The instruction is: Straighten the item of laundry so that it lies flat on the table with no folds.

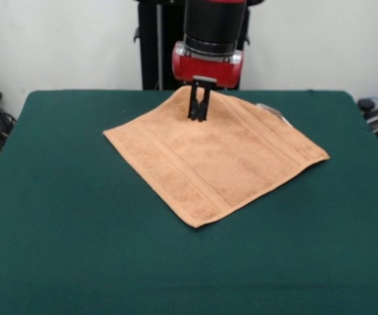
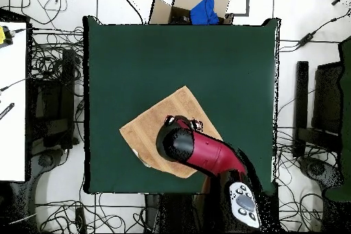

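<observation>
The orange-tan towel [image 1: 215, 154] lies spread as a diamond on the far middle of the green table [image 1: 77, 249], but its far part is raised off the table. Its white tag [image 1: 271, 110] sticks out at the far right edge. My gripper [image 1: 199, 117] points straight down near the towel's far corner, fingers close together, with its tips well above the table. I see cloth lifted between them. In the overhead view the arm [image 2: 202, 152] covers the near part of the towel [image 2: 154, 132] and hides the gripper.
The table [image 2: 137, 60] reaches well past the towel on all sides but the far one in the front view. A cardboard box holding something blue [image 2: 199, 8] stands off the table's far edge in the overhead view. Cables and equipment lie on the floor around the table.
</observation>
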